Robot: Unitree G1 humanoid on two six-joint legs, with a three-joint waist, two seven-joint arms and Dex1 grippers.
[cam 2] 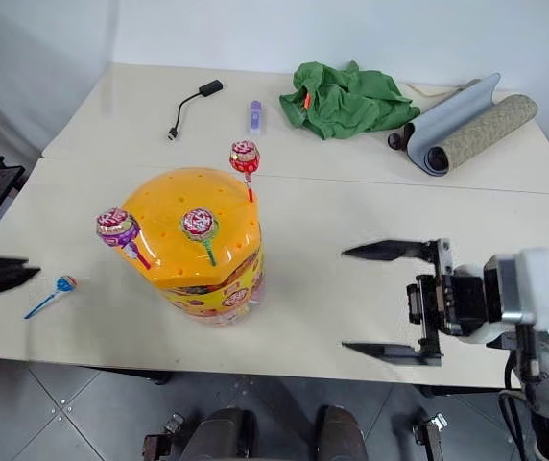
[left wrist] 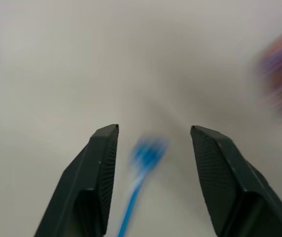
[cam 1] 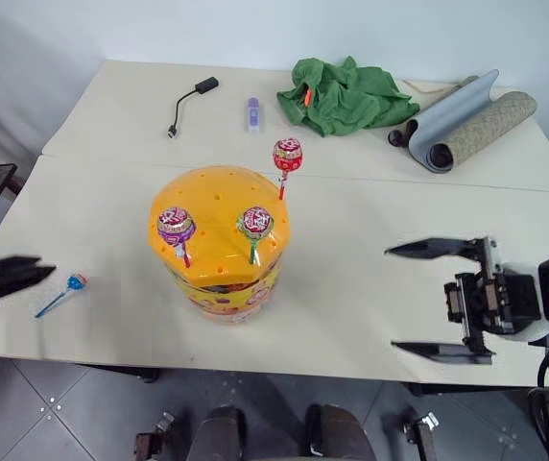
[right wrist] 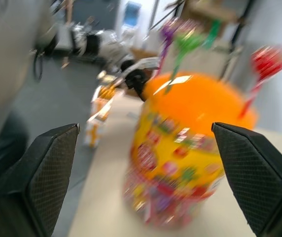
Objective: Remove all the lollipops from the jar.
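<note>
Both grippers stand open and empty: the right gripper point(cam 1: 436, 300) points at the jar point(cam 1: 219, 240) from well off its right side, and the left gripper point(cam 1: 6, 279) sits far to the jar's left, its fingers point(left wrist: 94, 182) parted just short of a blue-stick lollipop point(cam 1: 63, 292) lying on the table point(cam 1: 351, 221). Printing on the jar's yellow band is too small to read. Three lollipops stay planted in the orange lid: a purple one point(cam 1: 176, 229), a green-stick one point(cam 1: 254, 226) and a red one point(cam 1: 287, 158).
</note>
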